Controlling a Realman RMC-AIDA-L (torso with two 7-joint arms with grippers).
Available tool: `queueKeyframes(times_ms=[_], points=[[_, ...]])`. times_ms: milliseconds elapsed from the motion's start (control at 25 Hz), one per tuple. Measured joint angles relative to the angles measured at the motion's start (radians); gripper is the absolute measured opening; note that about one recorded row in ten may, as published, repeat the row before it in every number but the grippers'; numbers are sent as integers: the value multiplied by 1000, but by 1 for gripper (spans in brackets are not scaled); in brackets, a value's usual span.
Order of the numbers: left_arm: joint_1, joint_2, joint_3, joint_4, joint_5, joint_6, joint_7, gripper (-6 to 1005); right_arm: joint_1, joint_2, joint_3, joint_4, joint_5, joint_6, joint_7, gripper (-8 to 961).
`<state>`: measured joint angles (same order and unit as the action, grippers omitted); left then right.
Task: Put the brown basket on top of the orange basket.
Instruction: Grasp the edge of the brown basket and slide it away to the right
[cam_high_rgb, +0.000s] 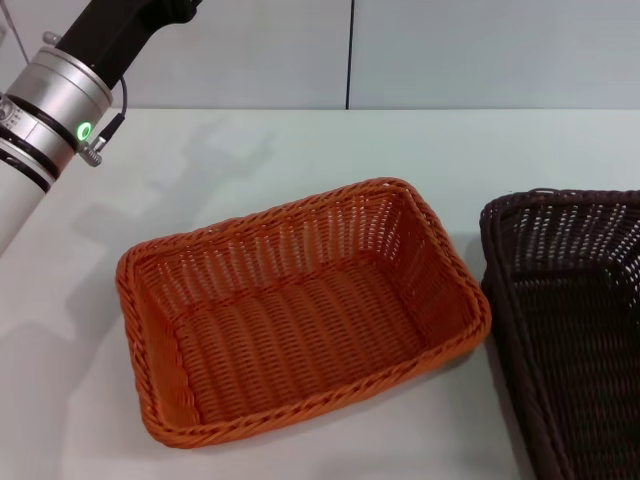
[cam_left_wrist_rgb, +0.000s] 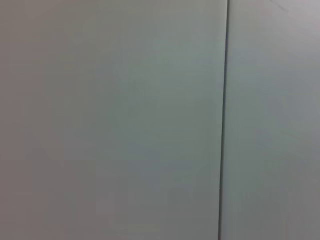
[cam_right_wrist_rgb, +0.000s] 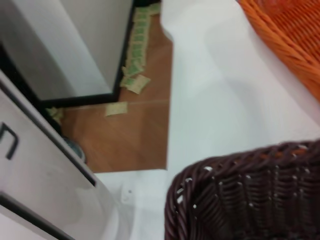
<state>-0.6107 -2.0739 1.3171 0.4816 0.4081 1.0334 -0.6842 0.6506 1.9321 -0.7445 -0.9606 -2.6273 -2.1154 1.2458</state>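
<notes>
Nearest to the head camera lies the orange basket (cam_high_rgb: 300, 310), standing upright on the white table (cam_high_rgb: 480, 160) with its open side up, and nothing is inside it. It is turned a little, so one long side runs at a slant across the table. Just beside it, toward the robot's right, stands the brown basket (cam_high_rgb: 575, 320), also upright on the table and also with nothing inside; part of it is cut by the edge of the head view. At the orange basket's right corner I see no bare table between the two rims: the baskets meet there in the head view. One basket is not on top of the other: both rest side by side on the table. The left arm (cam_high_rgb: 55, 100) is raised at the far left corner, well apart from both baskets, with a small green light (cam_high_rgb: 85, 130) shining on its silver ring. Its gripper is out of the head view, and the left wrist view shows only a pale wall (cam_left_wrist_rgb: 110, 120) with one dark vertical seam (cam_left_wrist_rgb: 223, 120). Whether the left gripper is open or closed, I cannot tell. The right gripper is also not seen in any view. From the right wrist, the braided corner of the brown basket is very near, the orange basket lies beyond it across bare table, and past the table edge there is a wooden floor (cam_right_wrist_rgb: 130, 130) with small paper pieces (cam_right_wrist_rgb: 135, 60) scattered on it.
</notes>
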Motion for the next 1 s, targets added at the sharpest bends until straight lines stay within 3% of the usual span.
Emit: queueKeyframes(times_ms=[480, 600, 720, 800, 840, 1000], points=[[-17, 5, -13, 8, -13, -23, 25, 859, 17, 52, -110, 4, 11, -53, -31, 633], [-18, 6, -16, 5, -14, -25, 27, 859, 21, 46, -99, 7, 22, -47, -32, 633], [-18, 7, -17, 2, -15, -25, 45, 859, 27, 24, -56, 6, 64, -32, -33, 633], [-15, 7, -18, 2, -15, -26, 49, 859, 32, 12, -2, 2, 95, -7, -33, 634], [-15, 7, -18, 2, -15, -26, 49, 859, 37, 7, 74, -7, 122, 46, -22, 634], [-10, 6, -18, 1, -15, -26, 50, 859, 52, 2, 164, -10, 132, 144, 14, 634]])
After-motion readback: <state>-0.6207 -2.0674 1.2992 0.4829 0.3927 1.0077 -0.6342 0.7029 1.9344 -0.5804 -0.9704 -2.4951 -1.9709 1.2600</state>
